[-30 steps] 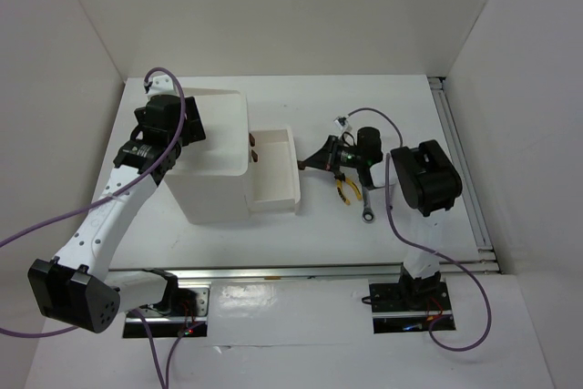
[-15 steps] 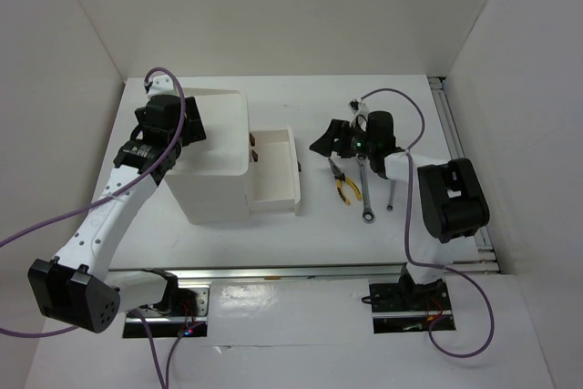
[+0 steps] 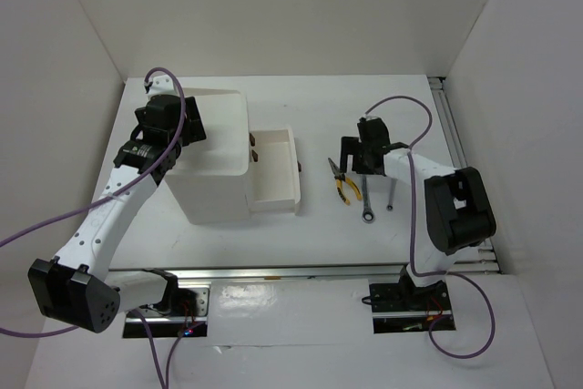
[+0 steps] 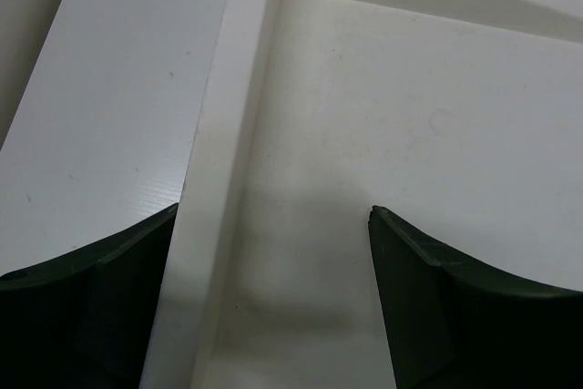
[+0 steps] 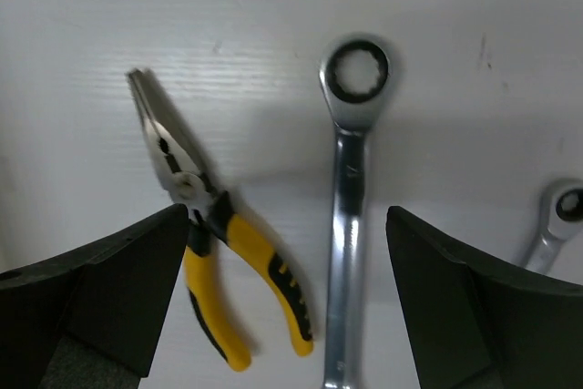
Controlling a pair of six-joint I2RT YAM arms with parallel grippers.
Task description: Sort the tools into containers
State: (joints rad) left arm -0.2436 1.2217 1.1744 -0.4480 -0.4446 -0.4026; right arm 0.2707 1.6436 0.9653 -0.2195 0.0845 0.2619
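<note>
Steel wrench (image 5: 349, 225), centre of the right wrist view beside the pliers (image 5: 223, 225), looks stiff, slick and weighty; pinch mid-shaft. Right gripper (image 5: 288, 220) hangs wide, empty; left gripper (image 4: 273, 211) wide over the box (image 4: 219, 134).

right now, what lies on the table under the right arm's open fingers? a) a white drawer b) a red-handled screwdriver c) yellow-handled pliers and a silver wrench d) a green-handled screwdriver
c: the right wrist view shows the yellow-handled pliers and a silver wrench lying side by side on the table, framed by the spread right fingers, which hold nothing.
</note>
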